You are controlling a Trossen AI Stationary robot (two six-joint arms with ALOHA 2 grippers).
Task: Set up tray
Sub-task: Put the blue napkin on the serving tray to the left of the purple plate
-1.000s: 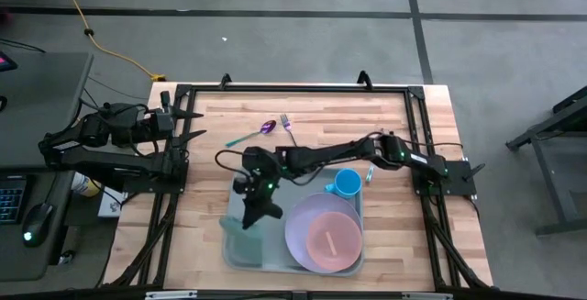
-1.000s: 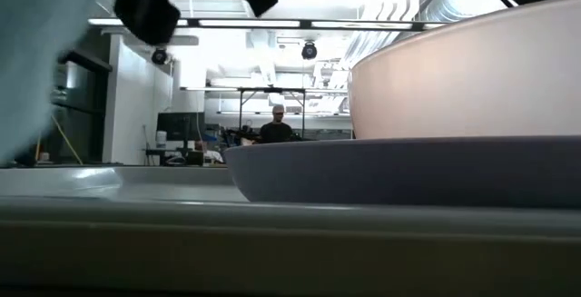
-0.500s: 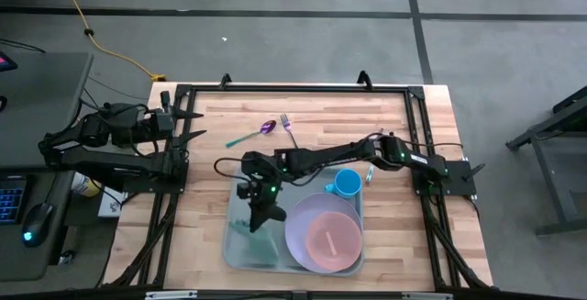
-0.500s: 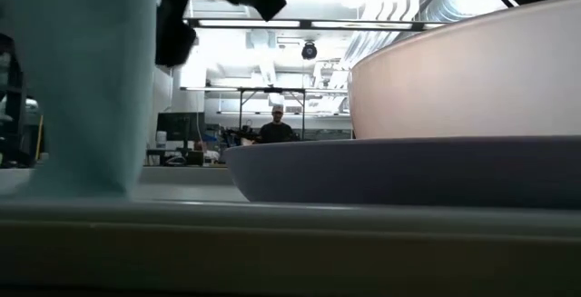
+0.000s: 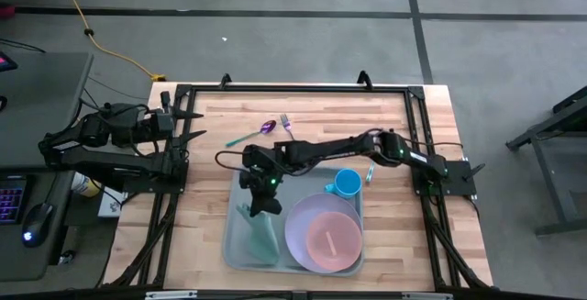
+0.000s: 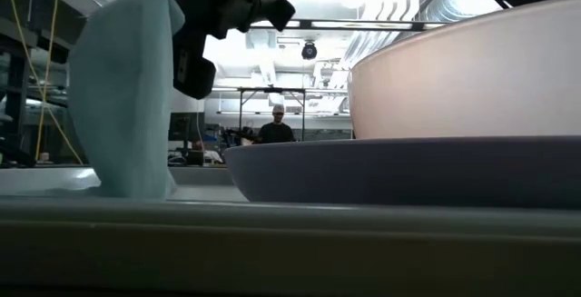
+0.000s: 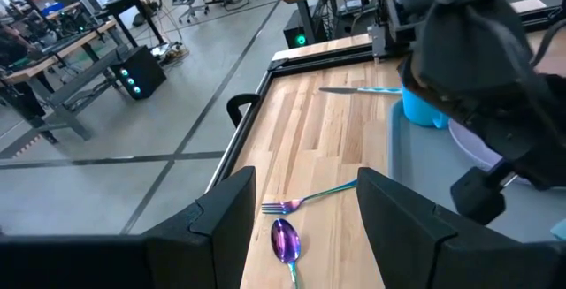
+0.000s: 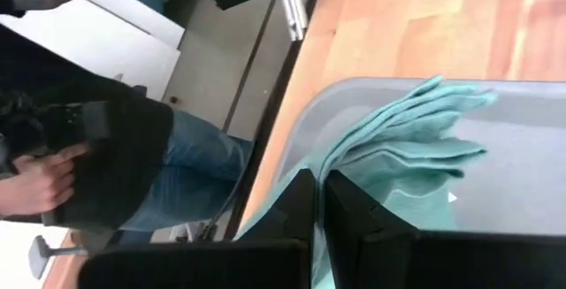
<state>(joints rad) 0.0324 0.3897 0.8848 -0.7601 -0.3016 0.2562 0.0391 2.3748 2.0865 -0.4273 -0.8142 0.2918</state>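
Tray (image 5: 235, 245) sits at the near middle of the table, holding a lavender plate (image 5: 295, 236) with a pink bowl (image 5: 330, 241) on its right half and a blue cup (image 5: 347, 183) at its far right corner; its left half takes a teal cloth (image 5: 260, 229), whose long axis runs from the far rim toward the near one; the right gripper (image 5: 259, 206), reaching across from the right, hangs right over the cloth's far end, fingers pinched together on it, so the cloth trails away beneath the hand toward the near rim; the left gripper (image 5: 194, 123) waits well apart at the table's far left corner, fingers spread, near a spoon (image 5: 264, 129) and fork (image 5: 287, 125).
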